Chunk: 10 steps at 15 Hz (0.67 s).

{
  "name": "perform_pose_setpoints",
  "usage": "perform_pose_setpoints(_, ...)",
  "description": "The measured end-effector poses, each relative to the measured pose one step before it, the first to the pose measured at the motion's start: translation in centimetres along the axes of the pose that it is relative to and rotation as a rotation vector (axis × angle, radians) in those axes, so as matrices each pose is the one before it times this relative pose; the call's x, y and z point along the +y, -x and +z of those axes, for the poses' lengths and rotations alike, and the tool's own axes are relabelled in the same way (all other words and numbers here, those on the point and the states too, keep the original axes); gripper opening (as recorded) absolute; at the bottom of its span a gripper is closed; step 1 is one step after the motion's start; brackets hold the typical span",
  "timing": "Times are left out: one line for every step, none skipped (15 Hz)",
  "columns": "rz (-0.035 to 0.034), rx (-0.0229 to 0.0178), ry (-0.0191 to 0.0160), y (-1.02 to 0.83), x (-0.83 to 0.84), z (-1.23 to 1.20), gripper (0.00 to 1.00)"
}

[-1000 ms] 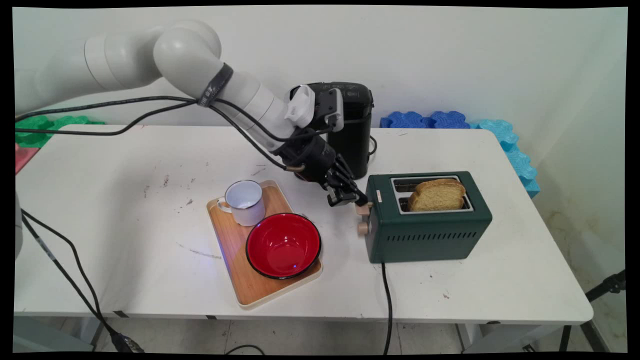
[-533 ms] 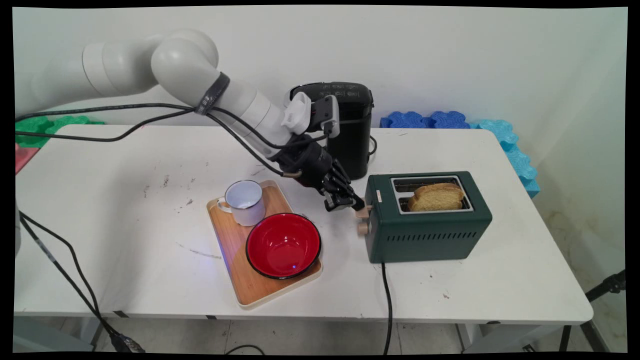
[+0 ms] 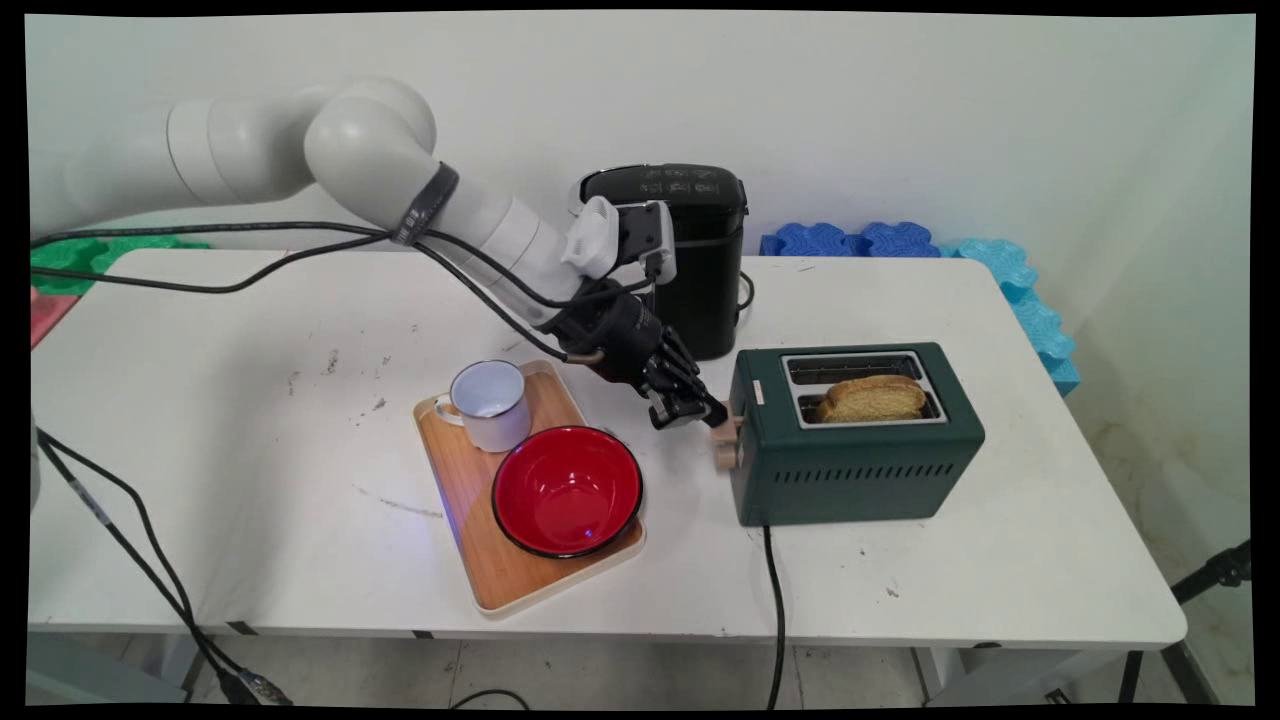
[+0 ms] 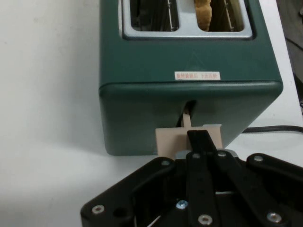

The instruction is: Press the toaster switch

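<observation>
A dark green toaster (image 3: 860, 470) stands at the table's right, with a slice of bread (image 3: 872, 398) low in its near slot. My gripper (image 3: 712, 412) is shut, and its fingertips rest on top of the beige lever (image 3: 728, 428) on the toaster's left end. In the hand view the fingers (image 4: 199, 139) lie together over the lever (image 4: 165, 139), in front of the toaster's (image 4: 189, 99) end slot. The bread (image 4: 204, 14) shows at the top edge. A round beige knob (image 3: 726, 458) sits just under the lever.
A wooden tray (image 3: 500, 585) left of the toaster carries a white mug (image 3: 490, 405) and a red bowl (image 3: 566, 490). A black coffee machine (image 3: 700, 260) stands behind the gripper. The toaster's cord (image 3: 775, 600) runs off the near edge. Blue foam mats (image 3: 900, 240) line the back right.
The gripper has moved down and slightly left, with the lever going down under it. The bread has sunk lower into the slot.
</observation>
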Motion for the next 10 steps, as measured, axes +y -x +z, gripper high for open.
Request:
perform_pose_setpoints(-0.00329, 0.00171, -0.00075, 0.049, -0.018, 0.072, 0.0)
perform_pose_setpoints(-0.005, 0.00285, -0.00147, 0.06, -0.037, 0.098, 0.0)
perform_pose_setpoints(-0.00586, 0.00389, -0.0024, 0.053, -0.045, 0.105, 0.0)
perform_pose_setpoints(-0.00547, 0.00318, -0.00202, 0.033, -0.043, 0.126, 0.0)
perform_pose_setpoints(-0.00449, 0.00261, -0.00168, 0.03, -0.041, 0.102, 0.0)
perform_pose_setpoints(-0.0031, 0.00145, -0.00087, 0.025, -0.029, 0.073, 0.0)
perform_pose_setpoints(-0.00393, 0.00202, -0.00142, 0.032, -0.039, 0.106, 0.0)
perform_pose_setpoints(-0.00281, 0.0012, -0.0008, 0.029, -0.025, 0.072, 0.0)
perform_pose_setpoints(-0.00438, 0.00172, -0.00105, 0.047, -0.034, 0.093, 0.0)
perform_pose_setpoints(-0.00451, 0.0015, -0.00061, 0.048, -0.024, 0.115, 0.0)
